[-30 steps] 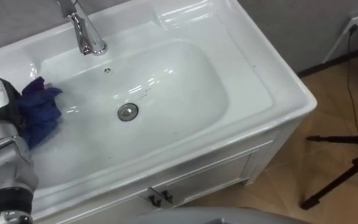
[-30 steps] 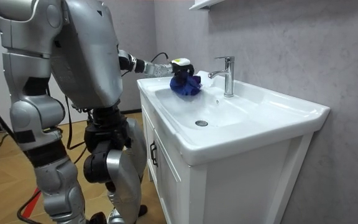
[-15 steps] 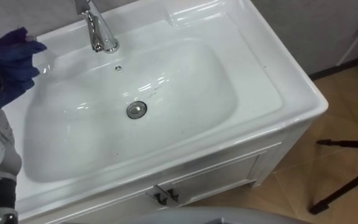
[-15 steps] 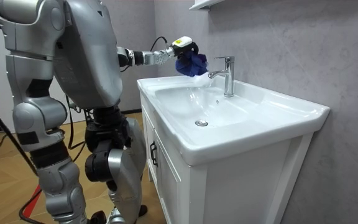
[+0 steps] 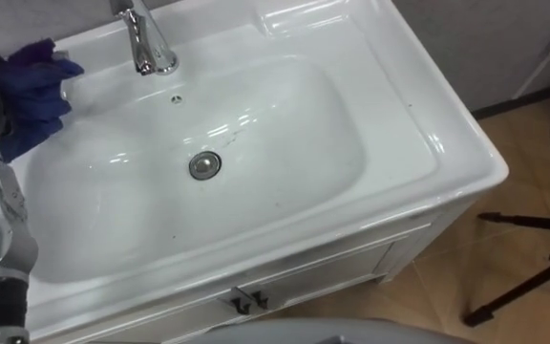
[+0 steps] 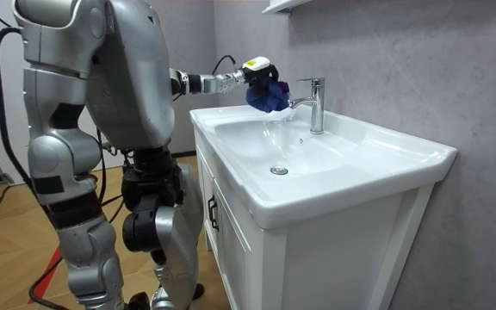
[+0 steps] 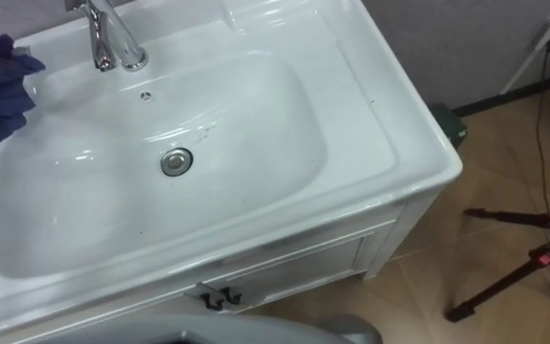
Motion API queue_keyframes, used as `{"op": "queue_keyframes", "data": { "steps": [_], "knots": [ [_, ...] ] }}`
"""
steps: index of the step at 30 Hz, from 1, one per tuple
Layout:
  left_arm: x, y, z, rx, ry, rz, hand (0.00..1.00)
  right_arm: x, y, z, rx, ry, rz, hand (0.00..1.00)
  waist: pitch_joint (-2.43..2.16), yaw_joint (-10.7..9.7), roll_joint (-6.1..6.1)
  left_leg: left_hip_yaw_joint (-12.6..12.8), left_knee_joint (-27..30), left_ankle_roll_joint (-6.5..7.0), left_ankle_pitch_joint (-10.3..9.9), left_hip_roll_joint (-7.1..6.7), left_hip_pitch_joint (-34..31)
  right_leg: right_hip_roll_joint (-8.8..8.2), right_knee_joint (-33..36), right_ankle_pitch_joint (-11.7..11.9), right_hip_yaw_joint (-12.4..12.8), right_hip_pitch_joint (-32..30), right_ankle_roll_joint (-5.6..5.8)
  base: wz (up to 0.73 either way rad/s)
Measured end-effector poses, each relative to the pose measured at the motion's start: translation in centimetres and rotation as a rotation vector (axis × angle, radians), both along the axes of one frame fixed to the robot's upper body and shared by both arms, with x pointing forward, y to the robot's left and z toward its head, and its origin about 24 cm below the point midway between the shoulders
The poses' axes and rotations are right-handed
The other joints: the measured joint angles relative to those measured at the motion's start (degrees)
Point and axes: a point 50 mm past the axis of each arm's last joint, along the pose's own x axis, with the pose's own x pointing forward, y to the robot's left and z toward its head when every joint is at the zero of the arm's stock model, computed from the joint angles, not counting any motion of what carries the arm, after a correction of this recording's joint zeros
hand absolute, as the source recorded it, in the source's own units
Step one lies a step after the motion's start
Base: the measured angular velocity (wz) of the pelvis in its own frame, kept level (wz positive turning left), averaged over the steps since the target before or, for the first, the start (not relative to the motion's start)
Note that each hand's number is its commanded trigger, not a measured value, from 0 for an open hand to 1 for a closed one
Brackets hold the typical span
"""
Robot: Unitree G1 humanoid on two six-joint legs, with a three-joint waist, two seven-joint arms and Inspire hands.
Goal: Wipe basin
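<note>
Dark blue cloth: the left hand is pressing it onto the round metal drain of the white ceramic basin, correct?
No. The left hand does hold the dark blue cloth, but not on the round metal drain: the room view shows it up in the air beside the chrome tap, above the rim of the white ceramic basin.

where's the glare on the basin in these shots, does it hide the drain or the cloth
Left eye view: thin white glare streaks lie on the basin wall just behind the drain, which is clear of them; the blue cloth reads dark. Room view: even light, a highlight on the faucet, the cloth held by the left robot hand free of glare.
</note>
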Motion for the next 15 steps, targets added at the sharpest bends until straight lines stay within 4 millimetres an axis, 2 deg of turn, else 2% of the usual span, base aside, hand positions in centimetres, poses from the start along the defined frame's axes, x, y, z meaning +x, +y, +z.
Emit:
{"op": "queue_keyframes", "data": {
  "steps": [8,15],
  "knots": [
    [-0.7,-0.8,-0.4,-0.022,-0.005,-0.011,1.00,0.2,0.0,0.0,0.005,-0.019,-0.033,0.00,0.10,0.33,0.16,-0.05,-0.09,0.00,0.00,-0.11,0.11,-0.05,-0.45,-0.05,0.15,0.04,0.08,0.00],
    [-2.5,-0.5,-2.5,-0.096,0.077,0.020,1.00,0.8,0.0,0.0,0.010,-0.041,-0.052,0.00,0.38,0.33,0.77,-0.36,-0.57,0.00,0.00,-0.20,1.36,-0.07,-0.90,-0.05,0.00,1.38,0.09,0.00]
  ]
}}
